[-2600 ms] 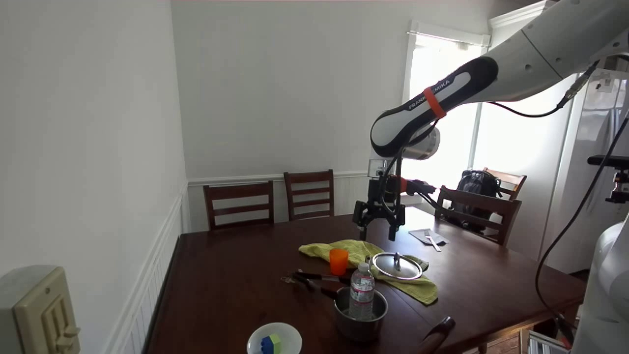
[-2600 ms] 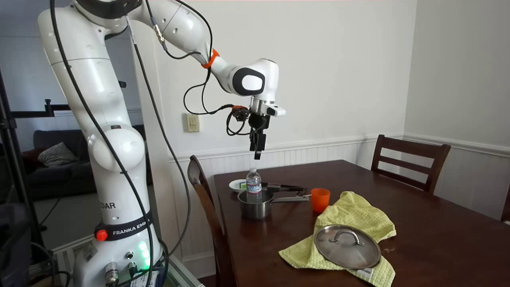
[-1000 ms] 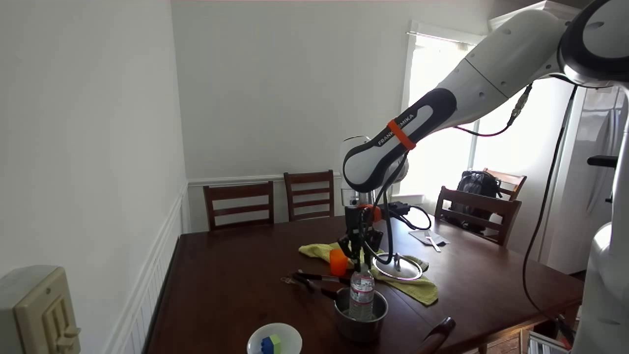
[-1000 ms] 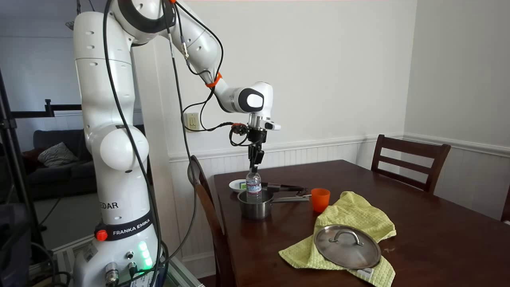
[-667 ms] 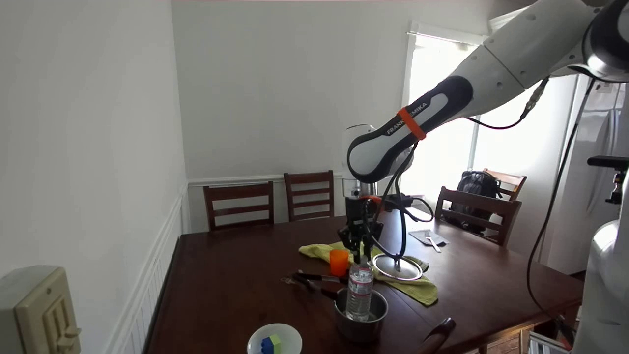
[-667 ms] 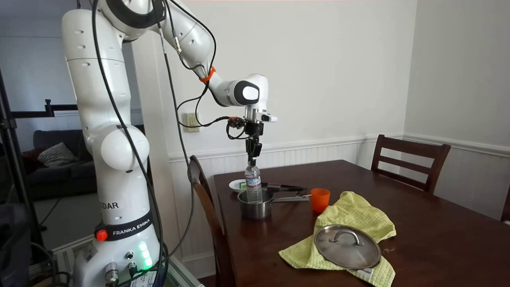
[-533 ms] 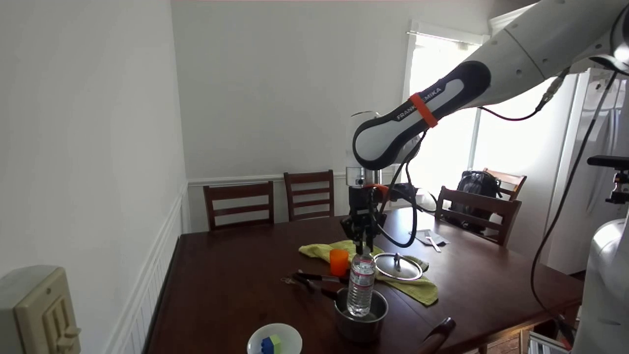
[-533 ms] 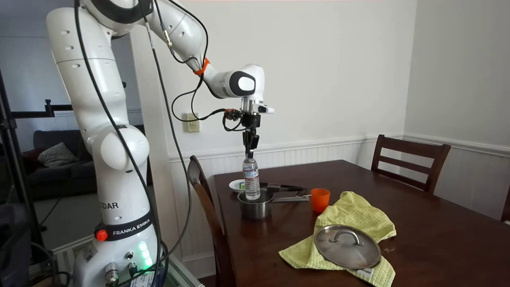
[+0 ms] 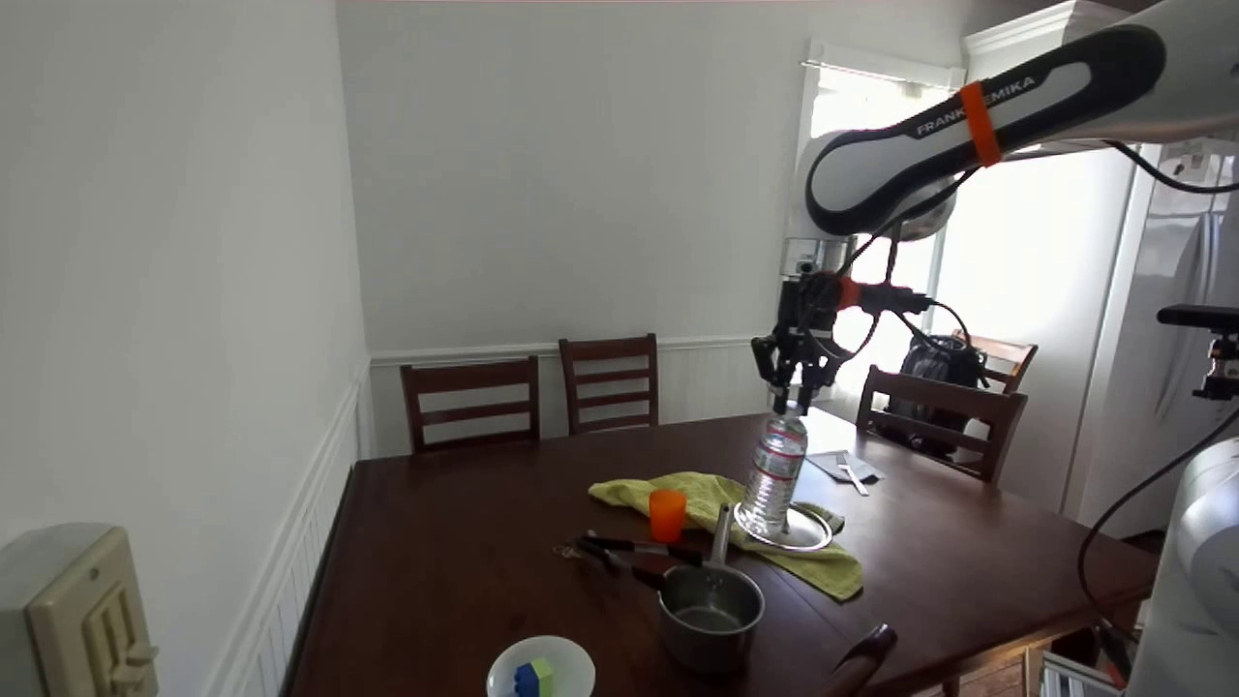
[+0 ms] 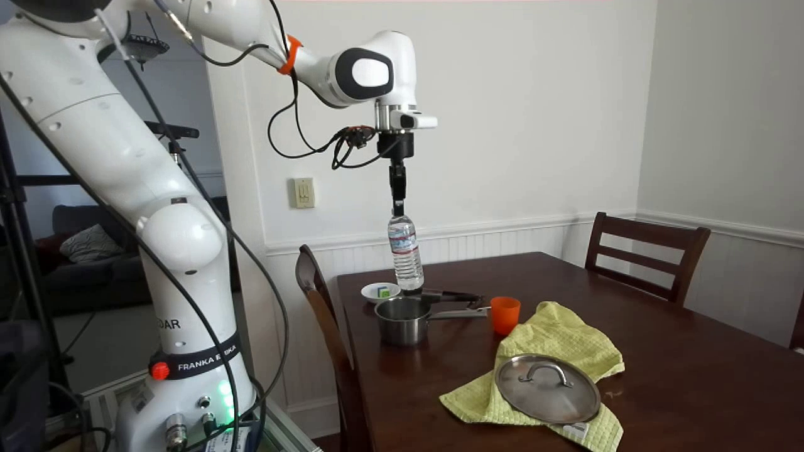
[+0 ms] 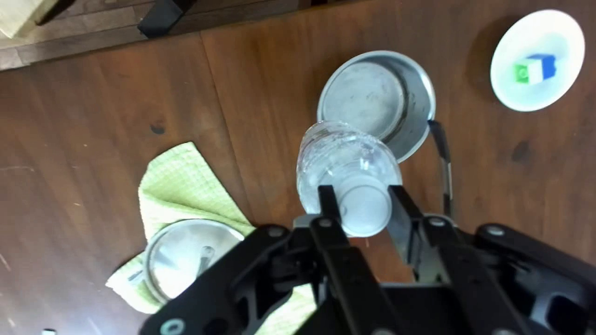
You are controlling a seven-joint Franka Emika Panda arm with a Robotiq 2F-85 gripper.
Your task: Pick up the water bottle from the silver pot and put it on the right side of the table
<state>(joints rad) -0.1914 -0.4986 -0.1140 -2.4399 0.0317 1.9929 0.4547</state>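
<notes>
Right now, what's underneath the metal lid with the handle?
A yellow-green towel lies under the lid, showing around much of its rim, with a pale tag peeking out. The part of the table directly below is covered, so I can't tell whether anything else is there.

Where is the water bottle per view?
In an exterior view: water bottle right of centre; white bowl at bottom edge.
In an exterior view: water bottle near centre; white bowl to its lower left.
Wrist view: water bottle just right of centre; white bowl top right.
Shared landmark: white bowl.
</notes>
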